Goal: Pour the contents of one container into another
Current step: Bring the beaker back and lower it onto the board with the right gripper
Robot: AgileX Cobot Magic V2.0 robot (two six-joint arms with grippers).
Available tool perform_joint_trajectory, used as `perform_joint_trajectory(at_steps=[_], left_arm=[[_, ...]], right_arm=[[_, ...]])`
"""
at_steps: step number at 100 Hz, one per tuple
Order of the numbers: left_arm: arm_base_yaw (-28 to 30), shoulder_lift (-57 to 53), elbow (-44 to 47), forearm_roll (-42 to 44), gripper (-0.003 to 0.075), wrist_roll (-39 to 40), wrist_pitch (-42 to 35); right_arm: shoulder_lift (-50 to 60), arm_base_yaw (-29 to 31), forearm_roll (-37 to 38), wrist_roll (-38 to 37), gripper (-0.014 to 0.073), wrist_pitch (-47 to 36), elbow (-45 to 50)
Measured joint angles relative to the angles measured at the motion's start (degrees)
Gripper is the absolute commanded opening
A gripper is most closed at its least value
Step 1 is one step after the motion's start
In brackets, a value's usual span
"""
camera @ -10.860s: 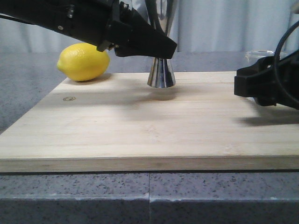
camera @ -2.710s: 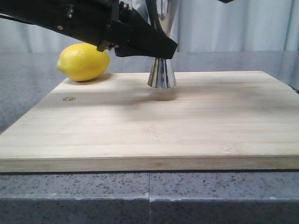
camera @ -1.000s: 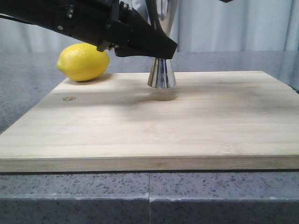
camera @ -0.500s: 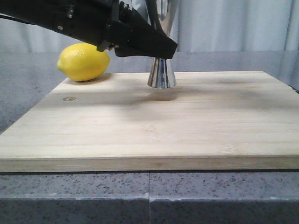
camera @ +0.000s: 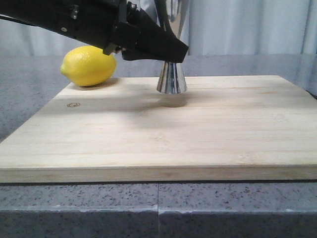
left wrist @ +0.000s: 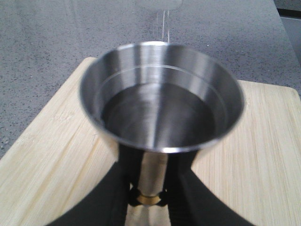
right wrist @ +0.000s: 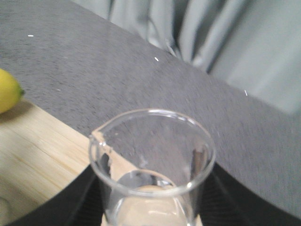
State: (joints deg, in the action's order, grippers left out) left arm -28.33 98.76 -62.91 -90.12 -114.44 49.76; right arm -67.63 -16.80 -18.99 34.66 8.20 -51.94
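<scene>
The steel jigger (camera: 171, 79) stands upright on the wooden board (camera: 198, 129). My left gripper (camera: 173, 49) is shut on its narrow waist. In the left wrist view the jigger's top cup (left wrist: 162, 113) fills the middle, and the gold band (left wrist: 149, 198) sits between the black fingers (left wrist: 117, 188). A thin pale streak (left wrist: 163, 26) hangs above the cup's far rim. My right gripper (right wrist: 153, 202) is out of the front view. In its wrist view it is shut on the clear glass beaker (right wrist: 151, 160), held above the board's edge, pouring lip toward the lemon.
A yellow lemon (camera: 88, 65) lies at the board's far left corner, behind my left arm, and shows again as the lemon's tip (right wrist: 7, 92) in the right wrist view. Grey speckled countertop (camera: 223, 208) surrounds the board. Grey curtains (camera: 247, 25) hang behind.
The right gripper, low at the board's right edge long ago, has lifted out of the front view; its dark tip at the top edge earlier is gone. Left arm and jigger are unmoved.
</scene>
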Motion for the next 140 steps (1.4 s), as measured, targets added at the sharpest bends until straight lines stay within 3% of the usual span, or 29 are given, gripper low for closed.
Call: perform_joint_trajectory(at_steps=[29, 56, 75, 103, 140], left_arm=[[0.0, 0.0, 0.0, 0.0, 0.0082, 0.0, 0.0], [0.0, 0.0, 0.0, 0.0, 0.0082, 0.0, 0.0], [0.0, 0.0, 0.0, 0.0, 0.0082, 0.0, 0.0], [0.0, 0.0, 0.0, 0.0, 0.0082, 0.0, 0.0], [0.0, 0.0, 0.0, 0.0, 0.0082, 0.0, 0.0]], right_arm=[[4.5, 3.0, -12.2, -0.1, 0.0298, -9.7, 13.8], [4.7, -1.1, -16.1, -3.6, 0.0298, -20.5, 23.0], [3.8, -6.0, -16.3, -7.1, 0.0298, -31.4, 26.8], [-2.7, -6.9, -16.0, -10.1, 0.0298, -38.5, 27.2], [-10.4, -6.9, -5.8, -21.4, 0.0298, -44.6, 27.2]])
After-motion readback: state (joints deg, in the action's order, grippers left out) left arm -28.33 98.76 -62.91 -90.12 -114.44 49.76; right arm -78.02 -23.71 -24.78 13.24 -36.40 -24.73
